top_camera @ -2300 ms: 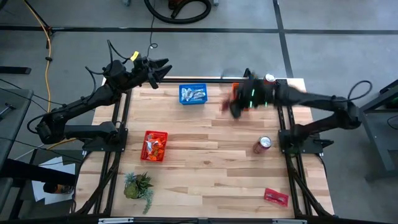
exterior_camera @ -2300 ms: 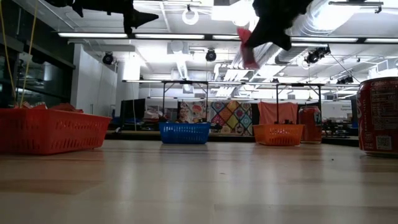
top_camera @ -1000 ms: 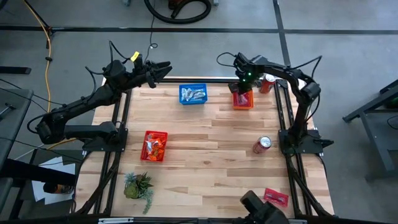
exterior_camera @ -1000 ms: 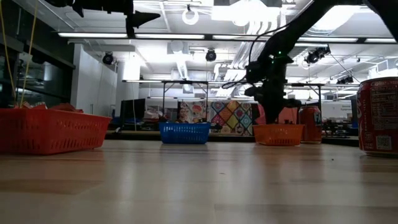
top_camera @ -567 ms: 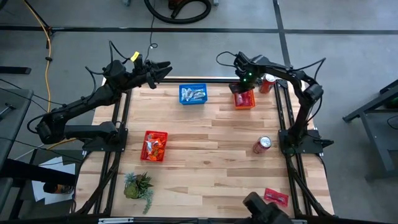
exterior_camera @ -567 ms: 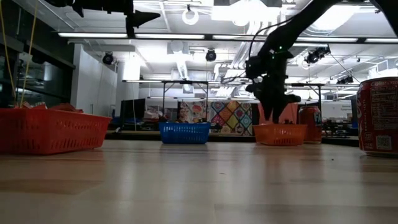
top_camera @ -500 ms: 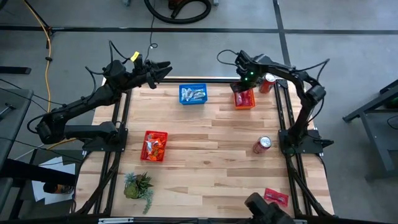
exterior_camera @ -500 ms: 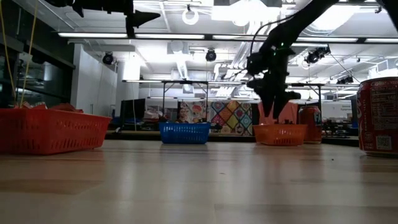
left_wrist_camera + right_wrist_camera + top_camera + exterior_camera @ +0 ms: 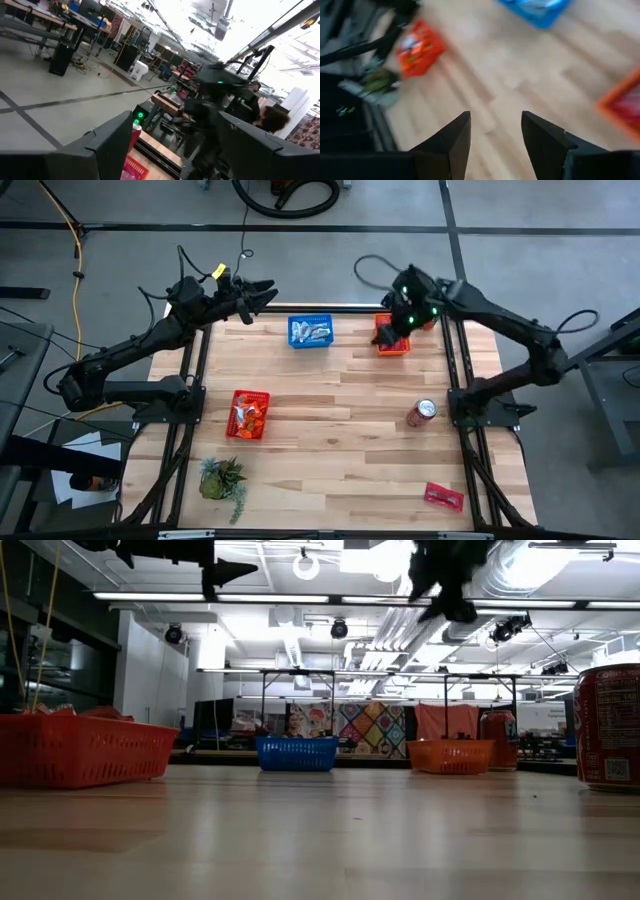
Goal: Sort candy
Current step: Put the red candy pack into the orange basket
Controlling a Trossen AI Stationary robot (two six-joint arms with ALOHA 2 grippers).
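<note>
Two arms raised over far edge of surface [image 9: 340,430]. Right hand [image 9: 385,333] above orange basket [image 9: 392,343], fingers apart, empty. Left hand [image 9: 262,293] far left, fingers wide apart. Candy [image 9: 312,332] fills blue basket [image 9: 310,331]; more in red basket [image 9: 248,415].

Overhead cam straight down — low cam table-level.

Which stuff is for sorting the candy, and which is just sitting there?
For the job: shiny wrapped candy, blue mesh basket, orange mesh basket, red mesh basket, open empty right claw.
Just there: red soda cans, green leafy plant.
</note>
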